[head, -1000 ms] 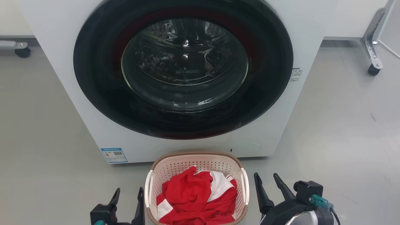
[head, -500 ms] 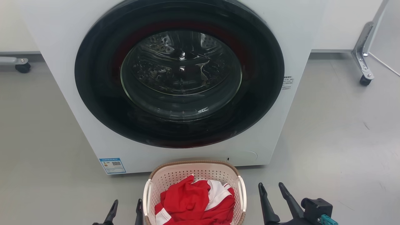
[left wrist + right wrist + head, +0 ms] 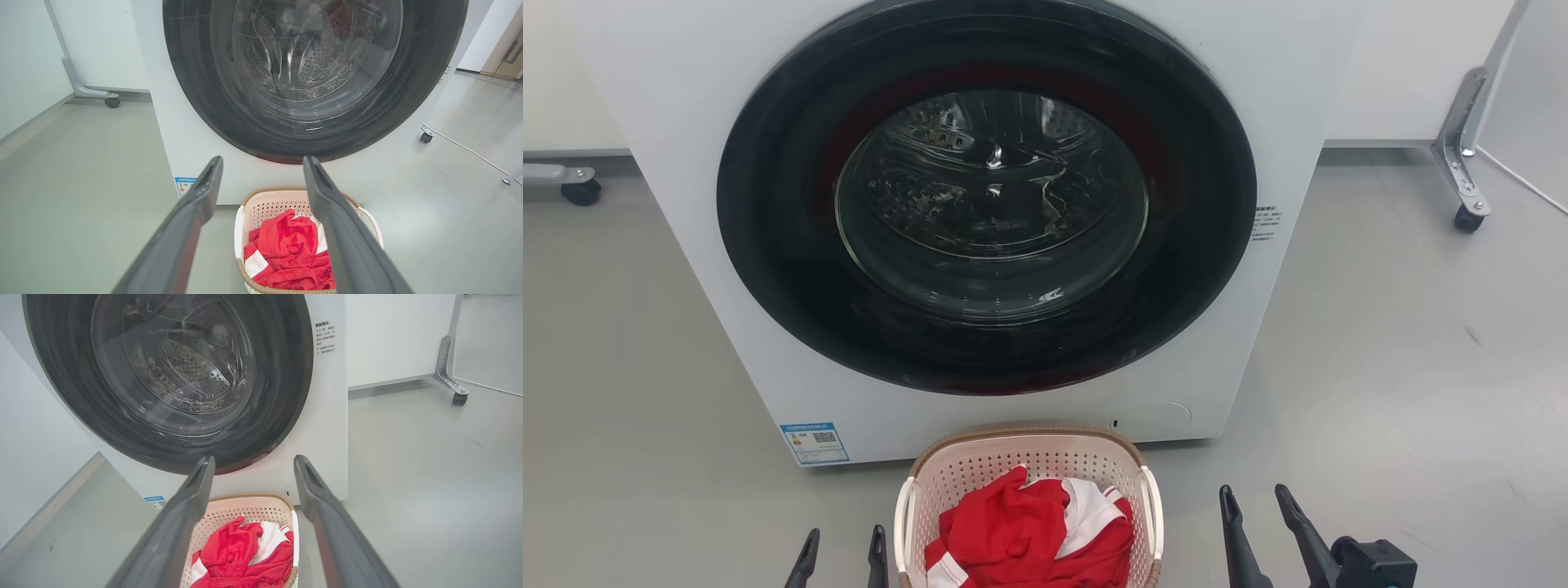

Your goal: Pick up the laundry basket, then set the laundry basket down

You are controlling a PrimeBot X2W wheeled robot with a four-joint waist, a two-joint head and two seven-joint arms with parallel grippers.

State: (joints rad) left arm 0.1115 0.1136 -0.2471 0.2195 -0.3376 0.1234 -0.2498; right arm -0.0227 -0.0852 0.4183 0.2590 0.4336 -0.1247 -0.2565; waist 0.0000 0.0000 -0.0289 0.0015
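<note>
Left end effector (image 3: 843, 543) and right end effector (image 3: 1254, 510) spread, empty, at 9 and 3 o'clock of laundry basket (image 3: 1013, 461); uneven lift may dump garment (image 3: 1005, 535).

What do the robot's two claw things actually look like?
Both the left gripper and the right gripper are pairs of long, slim fingers, dark grey to black, matte, tapering to blunt tips like tongs. Close up, each finger has a flat inner face. A black boxy block sits beside the right gripper's base.
</note>
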